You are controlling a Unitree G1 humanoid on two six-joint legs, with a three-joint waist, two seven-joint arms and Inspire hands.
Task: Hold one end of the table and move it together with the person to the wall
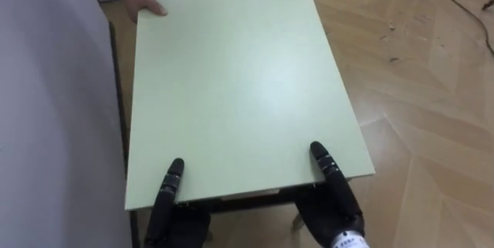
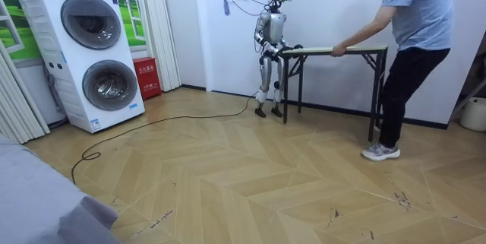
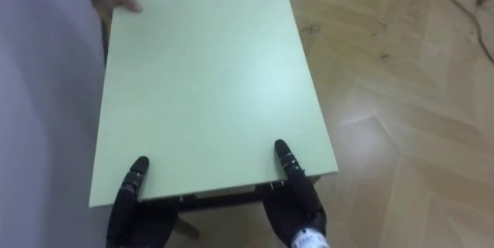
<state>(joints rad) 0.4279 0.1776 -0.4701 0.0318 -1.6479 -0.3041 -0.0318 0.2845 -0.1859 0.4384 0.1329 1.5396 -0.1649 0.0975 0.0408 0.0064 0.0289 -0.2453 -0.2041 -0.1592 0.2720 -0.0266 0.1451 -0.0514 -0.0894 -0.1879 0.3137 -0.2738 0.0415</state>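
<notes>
A pale green folding table [image 1: 239, 86] stretches away from me. My left hand [image 1: 166, 202] and right hand [image 1: 332, 194] clamp its near edge, thumbs lying on the top and the other fingers hidden under it. At the far end a person's hands [image 1: 147, 1] grip both corners. In the room view I stand upright at the end of the table [image 2: 342, 49] on the room view's left. The person [image 2: 410, 54] leans in and holds the other end.
A grey wall [image 1: 46, 124] runs close along the table's left side. Wooden floor [image 1: 432, 124] opens to the right. In the room view, stacked washing machines [image 2: 91, 54] and a red box [image 2: 146, 77] stand at the left, and a white bin [image 2: 474, 113] at the right.
</notes>
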